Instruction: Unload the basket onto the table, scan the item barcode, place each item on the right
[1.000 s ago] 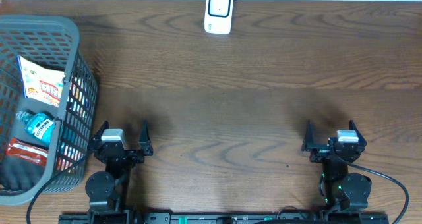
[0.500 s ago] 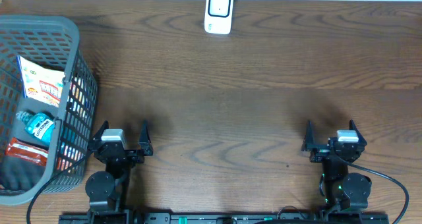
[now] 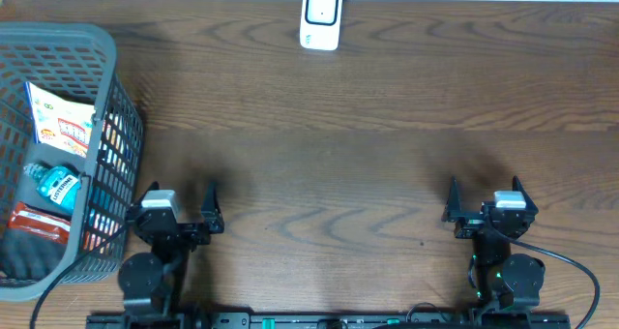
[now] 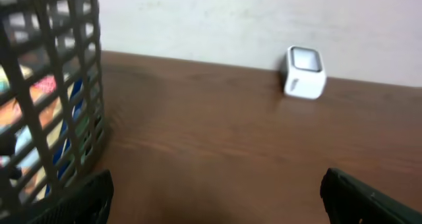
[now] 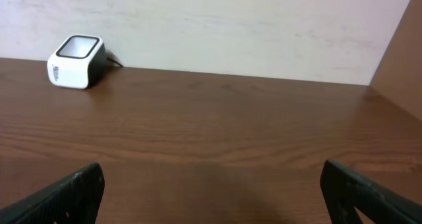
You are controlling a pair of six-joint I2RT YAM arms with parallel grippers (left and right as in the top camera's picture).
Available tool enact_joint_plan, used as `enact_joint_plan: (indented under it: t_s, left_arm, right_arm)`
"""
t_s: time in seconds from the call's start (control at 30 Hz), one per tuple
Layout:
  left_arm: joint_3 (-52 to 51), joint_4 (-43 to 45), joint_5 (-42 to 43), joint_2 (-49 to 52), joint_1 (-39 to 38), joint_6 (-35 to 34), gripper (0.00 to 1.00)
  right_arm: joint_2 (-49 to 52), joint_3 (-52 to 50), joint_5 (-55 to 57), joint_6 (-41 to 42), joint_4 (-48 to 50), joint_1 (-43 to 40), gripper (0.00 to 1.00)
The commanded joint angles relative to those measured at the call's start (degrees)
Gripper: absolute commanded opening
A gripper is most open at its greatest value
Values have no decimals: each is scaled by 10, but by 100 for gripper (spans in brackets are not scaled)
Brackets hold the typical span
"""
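The white barcode scanner [image 3: 321,17] stands at the table's far edge, and shows in the left wrist view [image 4: 304,72] and the right wrist view [image 5: 76,61] too. The items lie in the grey mesh basket [image 3: 114,97] at the left: a white colourful packet [image 3: 58,121], a blue bottle [image 3: 56,184] and a red packet [image 3: 39,223]. My left gripper [image 3: 177,195] is open and empty beside the basket's near right corner; the basket wall [image 4: 59,85] fills the left of its view. My right gripper [image 3: 485,186] is open and empty at the near right.
The dark wooden table [image 3: 338,155] runs between the grippers and the scanner. A pale wall [image 5: 231,26] rises behind the table's far edge. The basket's mesh side stands close to the left arm.
The left arm has shifted slightly left toward the basket. The right arm and the items have not moved.
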Motion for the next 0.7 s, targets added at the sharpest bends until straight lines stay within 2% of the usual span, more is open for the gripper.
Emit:
enact_joint_plan:
  t_s: [0.0,0.4,0.67]
  left_arm:
    - [58,-24,52,0,2,-6,98]
    - [202,-57,81,35,2,-57,98]
    - [326,-85,91,183,2,-58,98]
  right_arm:
    - [-3,-1,-3,-7,-2,1,99]
    - [-3,-1,-3,-7,-2,1,99]
    - [-3,-1,-3,-7,-2,1,99]
